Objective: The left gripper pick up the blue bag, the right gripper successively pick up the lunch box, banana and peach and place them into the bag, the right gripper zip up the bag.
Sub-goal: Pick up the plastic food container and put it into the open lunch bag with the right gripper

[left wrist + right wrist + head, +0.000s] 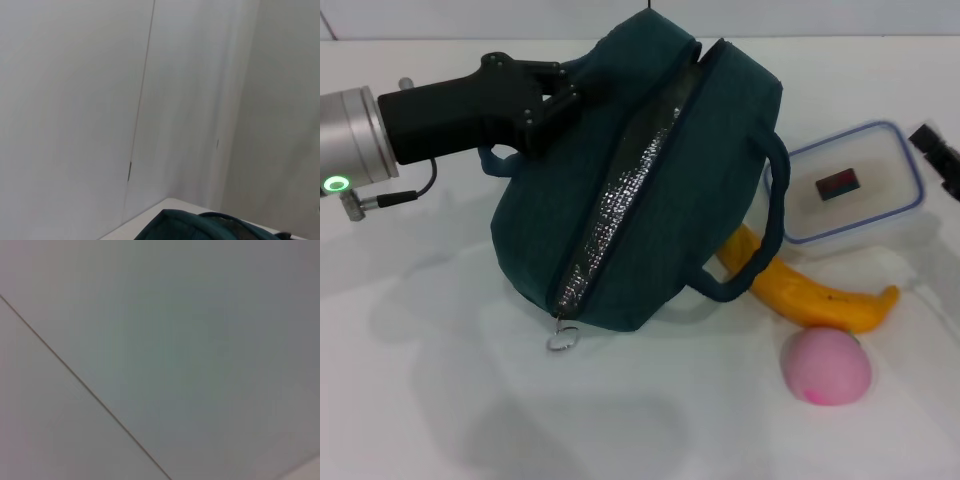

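Head view: left pincer [570,95] holding blue bag [640,190] handle, left wrist view only bag top [210,226]

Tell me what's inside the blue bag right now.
Through the open zipper of the blue bag only silver foil lining shows. The gap is narrow, so deeper contents are hidden. The lunch box is held in the right pincer; the banana and peach lie outside on the table.
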Robot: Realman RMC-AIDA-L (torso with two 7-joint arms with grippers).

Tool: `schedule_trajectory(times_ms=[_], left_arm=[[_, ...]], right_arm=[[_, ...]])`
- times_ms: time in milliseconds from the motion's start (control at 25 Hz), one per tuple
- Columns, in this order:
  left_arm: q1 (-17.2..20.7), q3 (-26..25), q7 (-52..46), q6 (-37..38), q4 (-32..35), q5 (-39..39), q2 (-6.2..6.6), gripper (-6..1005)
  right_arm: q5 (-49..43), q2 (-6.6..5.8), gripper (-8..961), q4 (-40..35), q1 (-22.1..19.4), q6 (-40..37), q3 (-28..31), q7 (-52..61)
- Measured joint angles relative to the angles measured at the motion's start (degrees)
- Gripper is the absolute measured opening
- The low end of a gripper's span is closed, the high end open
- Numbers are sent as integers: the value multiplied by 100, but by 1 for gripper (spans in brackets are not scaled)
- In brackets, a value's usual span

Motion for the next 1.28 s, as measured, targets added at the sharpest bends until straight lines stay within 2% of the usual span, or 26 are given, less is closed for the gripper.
schedule_trajectory(times_ms=[240,400,600,920,1120,1280], left_arm=[[18,1,96,-28,-11,2,-14,70],[1,3,114,-30,-73,3,-23,71],[-23,19,155,-32,-138,-8,-28,72],[-80,45,286,-50,-165,5,-36,74],[-186,45,306,-127,-296,10,-37,75],[-263,45,317,-322,-361,15,-35,75]], right_arm=[[16,-169,99,110,60,-555,70,-75],[6,-198,98,115,124,-651,404,-292],[-3,-269,97,94,286,-993,459,-381],[9,-417,112,0,930,-1173,613,-349],[-45,-515,121,-482,1375,-1386,615,-257],[-212,-549,129,-829,1662,-1463,627,-215]])
